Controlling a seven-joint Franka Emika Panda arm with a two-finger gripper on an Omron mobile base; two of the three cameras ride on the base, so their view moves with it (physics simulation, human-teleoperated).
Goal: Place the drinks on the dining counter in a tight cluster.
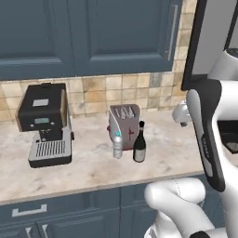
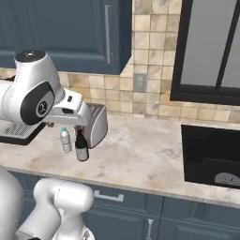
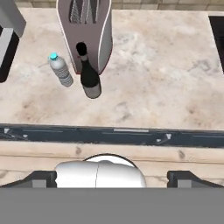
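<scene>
Two drinks stand side by side in front of a toaster on the beige counter [image 1: 93, 169] with the tan tile backsplash. One is a slim dark wine bottle [image 1: 139, 144] [image 2: 81, 147] [image 3: 89, 78]. To its left is a small clear bottle with a blue cap [image 1: 117, 145] [image 2: 66, 140] [image 3: 60, 70], a short gap apart. My gripper [image 3: 113, 178] hangs above the counter's front edge, open wide and holding nothing. The bottles lie ahead of it and to the left in the hand view. The dining counter is out of view.
A grey and red toaster [image 1: 124, 122] [image 2: 96, 124] [image 3: 87, 30] stands right behind the bottles. A black coffee machine [image 1: 44, 123] sits further left. A black recessed basin [image 2: 211, 157] is at the right. Blue wall cabinets [image 1: 93, 32] hang above.
</scene>
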